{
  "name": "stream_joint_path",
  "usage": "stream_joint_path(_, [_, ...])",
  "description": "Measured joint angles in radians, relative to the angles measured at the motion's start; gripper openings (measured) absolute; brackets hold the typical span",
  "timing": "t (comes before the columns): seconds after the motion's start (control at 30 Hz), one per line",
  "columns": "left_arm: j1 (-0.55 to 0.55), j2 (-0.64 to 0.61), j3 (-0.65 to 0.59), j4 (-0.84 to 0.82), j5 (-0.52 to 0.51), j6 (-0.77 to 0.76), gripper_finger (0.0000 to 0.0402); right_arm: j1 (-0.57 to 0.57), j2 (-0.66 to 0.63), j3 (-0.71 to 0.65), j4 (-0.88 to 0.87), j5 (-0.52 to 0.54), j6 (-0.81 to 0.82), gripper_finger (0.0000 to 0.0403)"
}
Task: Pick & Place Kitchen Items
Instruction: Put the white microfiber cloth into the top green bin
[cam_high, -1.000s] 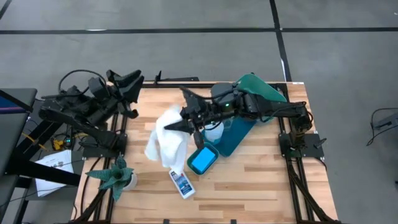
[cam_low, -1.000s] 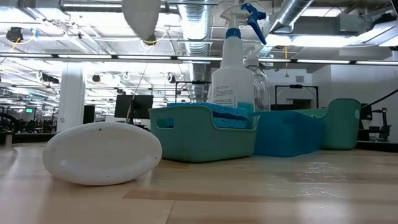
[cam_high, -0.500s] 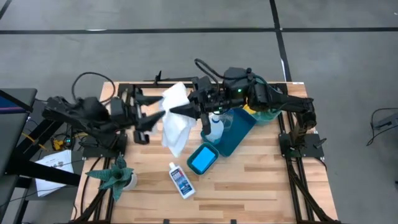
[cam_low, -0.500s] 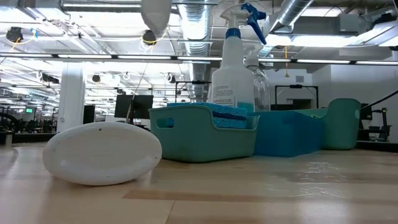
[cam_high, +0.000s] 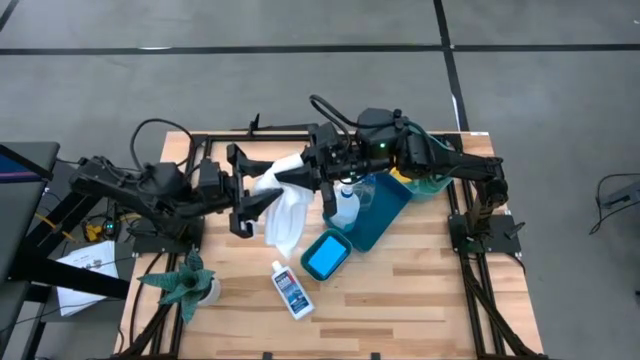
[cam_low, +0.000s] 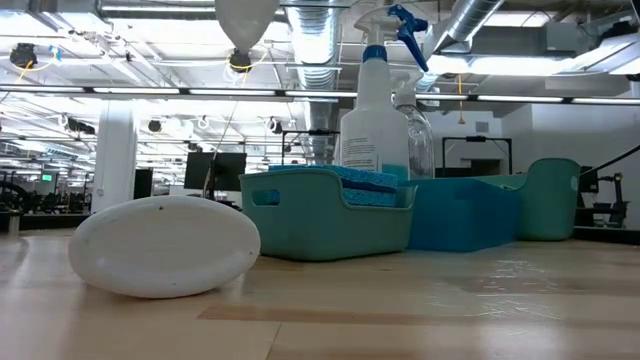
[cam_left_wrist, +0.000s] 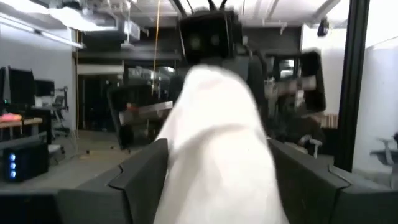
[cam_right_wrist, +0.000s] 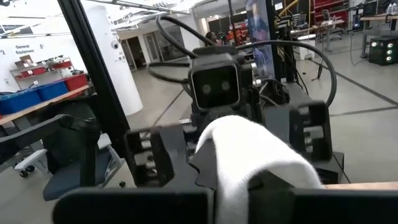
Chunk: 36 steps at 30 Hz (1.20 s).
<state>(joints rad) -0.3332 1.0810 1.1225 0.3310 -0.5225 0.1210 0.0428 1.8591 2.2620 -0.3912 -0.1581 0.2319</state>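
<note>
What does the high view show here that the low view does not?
Only the high view shows both arms meeting over the table: the right gripper shut on the white cloth, held in the air, and the left gripper open around its hanging part. It also shows the green plant and the label of the small bottle. Only the low view shows the spray bottle's blue trigger side-on. Both show the teal bin of blue sponges, the spray bottle and the cloth.
</note>
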Motion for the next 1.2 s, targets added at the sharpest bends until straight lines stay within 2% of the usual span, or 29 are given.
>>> stream_joint_path(0.13, [0.000, -0.001, 0.000, -0.031, 0.000, -0.028, 0.0234, 0.001, 0.000, 0.000, 0.015, 0.000, -0.003, 0.0000])
stream_joint_path(0.23, [-0.003, -0.001, 0.000, -0.034, 0.000, -0.029, 0.0198, 0.001, 0.000, 0.000, 0.021, 0.000, -0.003, 0.0000])
stream_joint_path(0.33, [-0.009, -0.008, 0.000, -0.040, 0.000, -0.029, 0.0142, 0.001, 0.000, 0.000, 0.030, -0.002, -0.004, 0.0003])
stream_joint_path(0.47, [-0.012, -0.033, 0.000, -0.095, 0.004, -0.034, 0.0035, 0.001, 0.000, 0.000, 0.047, -0.053, -0.019, 0.0019])
stream_joint_path(0.5, [-0.014, -0.045, 0.000, -0.114, 0.005, -0.039, 0.0019, 0.002, 0.000, 0.000, 0.052, -0.056, -0.019, 0.0025])
stream_joint_path(0.73, [-0.016, -0.121, 0.000, -0.195, -0.037, -0.075, 0.0006, 0.001, 0.003, 0.000, 0.096, -0.069, -0.033, 0.0083])
stream_joint_path(0.97, [-0.016, -0.145, 0.003, -0.351, -0.048, -0.197, 0.0003, 0.002, 0.004, -0.002, 0.094, -0.043, -0.071, 0.0175])
stream_joint_path(1.1, [-0.016, -0.142, 0.003, -0.408, -0.099, -0.225, 0.0003, -0.004, 0.004, -0.002, 0.053, -0.040, -0.071, 0.0216])
stream_joint_path(1.2, [-0.016, -0.156, 0.000, -0.427, -0.131, -0.222, 0.0003, -0.012, 0.004, -0.002, 0.001, -0.056, -0.070, 0.0232])
